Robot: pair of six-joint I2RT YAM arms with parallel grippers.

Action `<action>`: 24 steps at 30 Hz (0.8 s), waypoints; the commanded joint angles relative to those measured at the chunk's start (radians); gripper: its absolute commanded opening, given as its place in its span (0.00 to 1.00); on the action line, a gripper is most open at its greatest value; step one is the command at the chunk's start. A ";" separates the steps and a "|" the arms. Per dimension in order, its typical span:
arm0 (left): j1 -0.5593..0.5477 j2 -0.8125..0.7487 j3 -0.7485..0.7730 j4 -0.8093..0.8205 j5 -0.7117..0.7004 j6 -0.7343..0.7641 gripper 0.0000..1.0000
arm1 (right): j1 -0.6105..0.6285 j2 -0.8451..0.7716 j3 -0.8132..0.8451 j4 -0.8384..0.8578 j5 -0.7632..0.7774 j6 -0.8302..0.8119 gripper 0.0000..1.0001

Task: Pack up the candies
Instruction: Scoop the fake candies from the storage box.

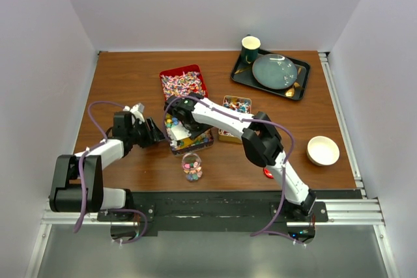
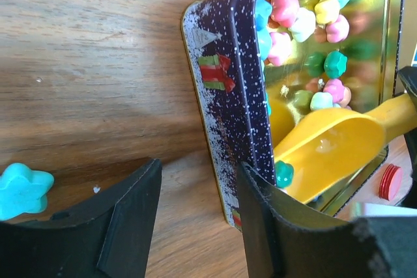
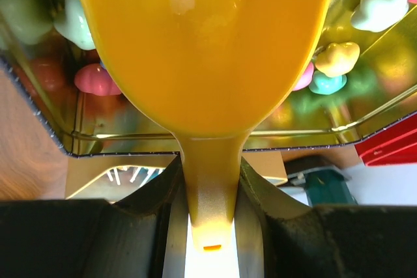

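Near the middle of the table, a dark speckled tin (image 2: 225,115) holds star-shaped candies (image 2: 306,24) in pink, green, yellow and blue. The right gripper (image 3: 210,174) is clenched on the thin handle of a yellow scoop (image 3: 208,50); the scoop's bowl dips into the tin, apparently to lift sweets out. A glass jar (image 1: 191,167) just near of the tin is part filled and looks like their destination.

The left gripper (image 2: 199,174) stands released at the tin's left side; 1 finger overlaps the tin's wall and the other is out over bare wood. I judge it is there to steady the tin against the scoop's push, though whether it touches I cannot tell. 1 blue star (image 2: 23,190) lies loose on the wood beside it.

Farther back, a red tin (image 1: 161,77) holds wrapped twists (image 1: 182,84).

The scoop's bowl looks empty; the scoop fills the right wrist view and hides most of the tin's floor. The left wrist view shows the tin's right end, partly behind the scoop and right gripper.
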 commanded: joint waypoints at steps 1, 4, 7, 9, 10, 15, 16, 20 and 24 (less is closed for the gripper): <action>0.030 0.002 0.072 -0.018 0.006 0.011 0.56 | -0.013 0.008 0.038 -0.043 -0.280 -0.025 0.00; 0.047 0.002 0.118 -0.060 0.004 0.039 0.57 | -0.038 -0.015 0.023 -0.063 -0.376 -0.052 0.00; 0.057 0.003 0.164 -0.111 0.006 0.063 0.57 | -0.050 -0.045 -0.016 -0.062 -0.417 -0.080 0.00; 0.064 0.003 0.185 -0.120 0.006 0.068 0.58 | -0.058 -0.054 -0.029 -0.065 -0.446 -0.086 0.00; 0.067 0.003 0.191 -0.126 0.009 0.070 0.58 | -0.061 -0.055 -0.031 -0.065 -0.455 -0.085 0.00; 0.075 0.008 0.225 -0.144 0.018 0.085 0.59 | -0.087 -0.058 -0.054 -0.056 -0.489 -0.080 0.00; 0.075 0.011 0.231 -0.154 0.020 0.089 0.59 | -0.091 -0.066 -0.060 -0.045 -0.497 -0.077 0.00; 0.081 0.019 0.280 -0.186 0.039 0.111 0.61 | -0.122 -0.095 -0.086 -0.002 -0.524 -0.049 0.00; 0.081 0.011 0.349 -0.201 0.069 0.146 0.64 | -0.169 -0.152 -0.079 0.068 -0.587 0.039 0.00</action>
